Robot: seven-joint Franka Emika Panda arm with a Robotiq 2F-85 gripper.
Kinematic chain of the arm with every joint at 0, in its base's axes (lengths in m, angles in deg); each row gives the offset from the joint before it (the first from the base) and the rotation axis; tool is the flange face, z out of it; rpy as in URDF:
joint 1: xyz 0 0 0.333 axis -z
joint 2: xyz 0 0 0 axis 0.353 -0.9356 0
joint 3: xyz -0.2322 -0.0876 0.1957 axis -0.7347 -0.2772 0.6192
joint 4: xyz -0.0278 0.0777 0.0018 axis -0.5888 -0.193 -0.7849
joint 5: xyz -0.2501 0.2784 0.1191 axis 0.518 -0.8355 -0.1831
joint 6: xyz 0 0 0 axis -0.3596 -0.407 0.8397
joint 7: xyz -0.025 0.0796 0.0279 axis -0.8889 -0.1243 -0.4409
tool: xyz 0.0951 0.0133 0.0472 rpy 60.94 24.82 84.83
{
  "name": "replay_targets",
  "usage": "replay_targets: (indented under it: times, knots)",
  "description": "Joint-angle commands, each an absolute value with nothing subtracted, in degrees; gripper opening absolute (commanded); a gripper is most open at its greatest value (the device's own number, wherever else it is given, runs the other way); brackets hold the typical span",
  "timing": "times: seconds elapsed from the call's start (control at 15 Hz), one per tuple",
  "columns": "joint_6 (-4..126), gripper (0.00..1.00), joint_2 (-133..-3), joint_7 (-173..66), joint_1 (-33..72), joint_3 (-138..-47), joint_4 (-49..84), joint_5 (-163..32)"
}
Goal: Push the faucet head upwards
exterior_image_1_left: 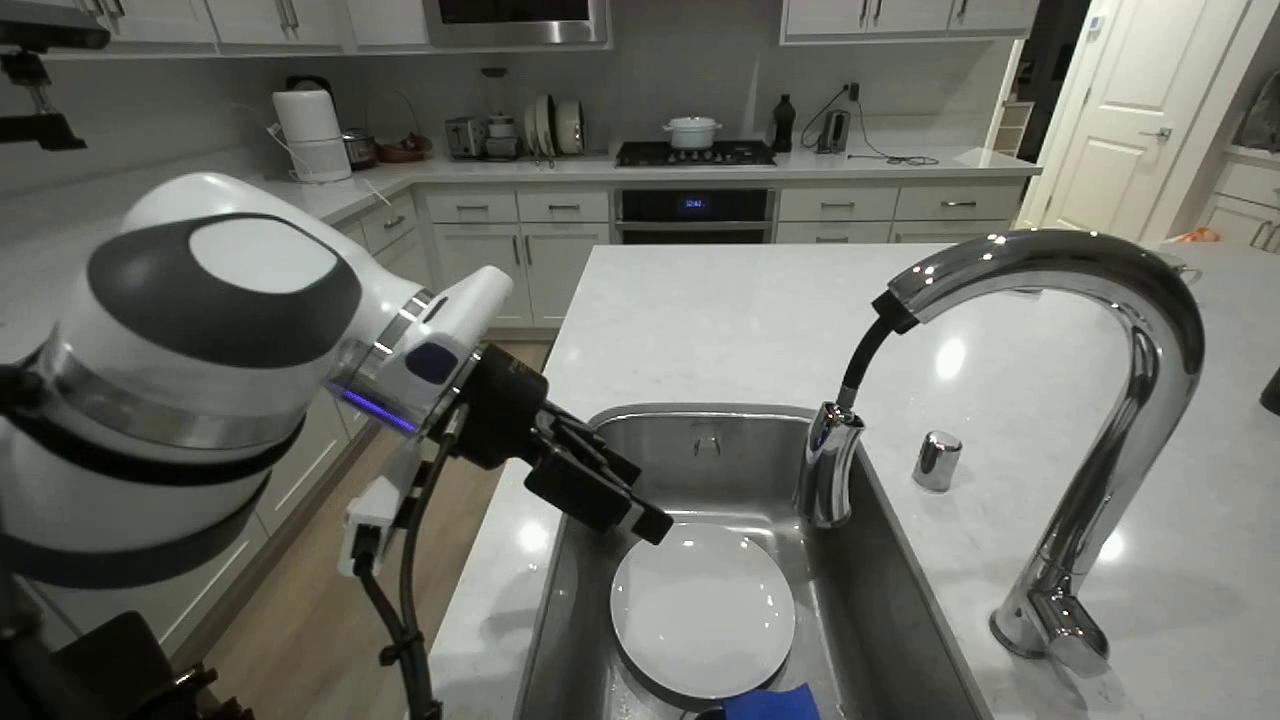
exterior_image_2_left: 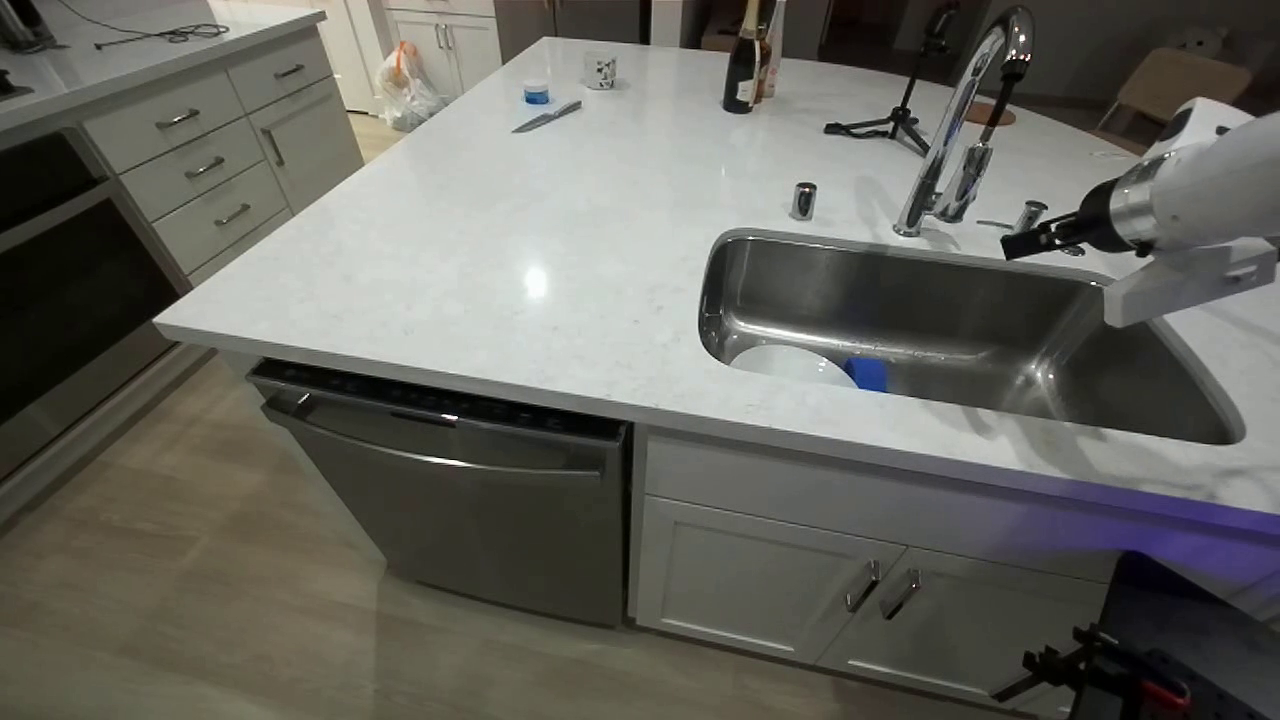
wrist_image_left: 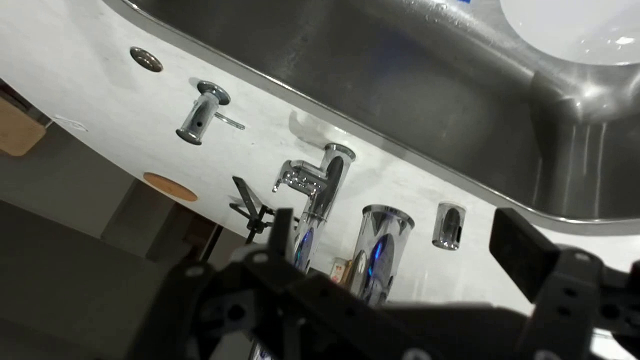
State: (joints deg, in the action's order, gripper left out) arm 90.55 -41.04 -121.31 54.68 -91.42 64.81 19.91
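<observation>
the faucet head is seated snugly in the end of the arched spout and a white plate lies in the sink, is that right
Not quite: the faucet head is not seated in the arched spout; in both exterior views it hangs below the spout's end on a black hose. The white plate does lie in the sink.

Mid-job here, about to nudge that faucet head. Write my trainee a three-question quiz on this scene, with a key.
1. Choose: the plate in the sink is (a) blue, (b) white, (c) black.
2. Fill in: the faucet head hangs from the arched spout by a black ____.
3. True or false: the gripper is open and apart from the faucet head.

Key: 1 b; 2 hose; 3 true.
</observation>
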Motion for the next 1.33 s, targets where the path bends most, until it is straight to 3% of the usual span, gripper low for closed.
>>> replay_targets:
  times: [0.0,0.6,0.67,1.27]
  knots:
    - [87.61,1.0,-47.02,-132.89,54.43,-90.11,57.66,28.67]
    - [75.17,1.0,-59.23,-160.69,52.12,-88.11,48.88,56.55]
    - [73.59,1.0,-60.21,-162.78,46.96,-92.87,48.49,58.11]
    - [58.49,1.0,-67.39,-173.27,40.93,-96.25,47.22,66.96]
